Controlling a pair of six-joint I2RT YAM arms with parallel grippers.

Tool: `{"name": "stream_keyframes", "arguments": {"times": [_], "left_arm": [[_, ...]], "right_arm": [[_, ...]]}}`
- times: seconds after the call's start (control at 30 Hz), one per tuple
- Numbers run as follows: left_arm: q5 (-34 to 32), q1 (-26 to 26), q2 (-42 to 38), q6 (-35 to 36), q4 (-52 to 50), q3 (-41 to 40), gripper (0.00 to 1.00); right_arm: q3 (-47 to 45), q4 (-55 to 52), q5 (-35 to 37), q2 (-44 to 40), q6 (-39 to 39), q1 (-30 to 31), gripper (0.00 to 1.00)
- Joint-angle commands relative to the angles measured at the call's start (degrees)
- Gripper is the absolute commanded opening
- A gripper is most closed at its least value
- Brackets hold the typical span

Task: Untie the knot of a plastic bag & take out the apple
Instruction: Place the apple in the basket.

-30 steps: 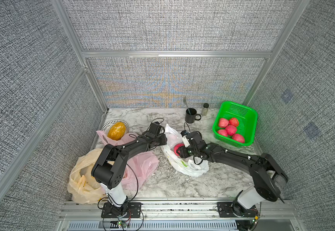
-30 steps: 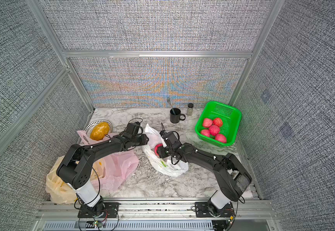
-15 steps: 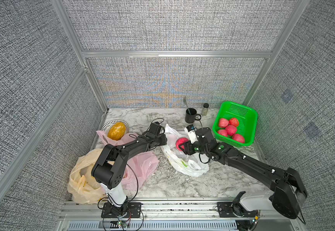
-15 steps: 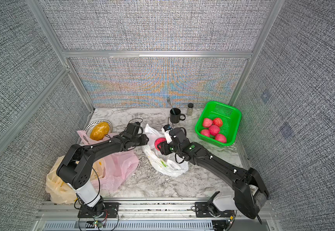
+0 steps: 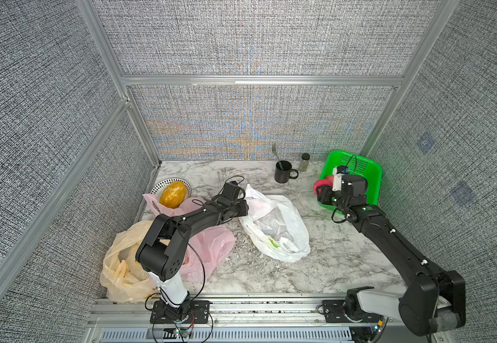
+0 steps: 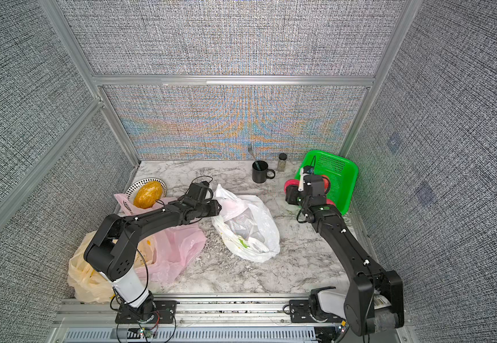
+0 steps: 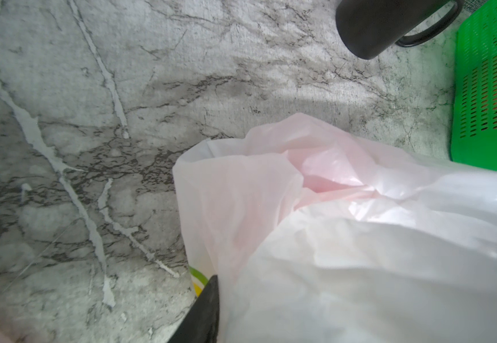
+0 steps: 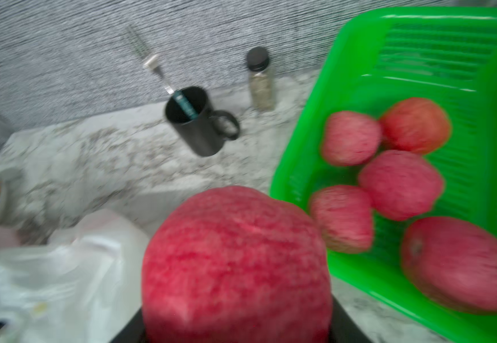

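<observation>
The white plastic bag (image 5: 274, 225) (image 6: 247, 228) lies mid-table with its mouth gaping; no knot shows on it. My left gripper (image 5: 243, 208) is part open at the bag's rim at its far left side. In the left wrist view one black finger (image 7: 204, 311) presses against the bag film (image 7: 360, 252), which hides the other finger. My right gripper (image 5: 323, 193) (image 6: 293, 196) is shut on a red apple (image 5: 319, 184) (image 8: 235, 261). It holds the apple in the air at the left edge of the green basket (image 5: 373, 181) (image 8: 300, 142).
Several red apples (image 8: 398, 184) lie in the basket. A black mug (image 5: 282, 172) with a fork and a spice jar (image 5: 305, 161) stand at the back wall. A plate with a yellow fruit (image 5: 173, 194), a pink bag (image 5: 211, 246) and a yellowish bag (image 5: 122, 267) lie at the left.
My right gripper has lifted the apple out of the white bag and carried it right, to the basket's edge. The left arm has stayed put at the bag.
</observation>
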Motion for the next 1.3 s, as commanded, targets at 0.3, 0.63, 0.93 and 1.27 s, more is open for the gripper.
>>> {"name": "stream_keyframes", "arguments": {"times": [0.3, 0.63, 0.93, 1.27], "left_arm": [[0.96, -0.28, -0.16, 0.72, 0.67, 1.24, 0.43], [0.73, -0.84, -0.09, 1.15, -0.33, 2.74, 0.43], [0.38, -1.62, -3.4, 1.49, 2.82, 0.62, 0.41], [0.26, -2.46, -10.74, 1.69, 4.03, -3.51, 0.19]], "right_arm": [[0.66, 7.13, -2.31, 12.71, -0.1, -11.42, 0.58], [0.56, 6.39, -3.21, 13.59, -0.72, -11.51, 0.84], [1.09, 3.06, -1.71, 4.38, -2.01, -7.93, 0.98], [-1.05, -0.3, -10.45, -3.67, -5.63, 10.73, 0.85]]}}
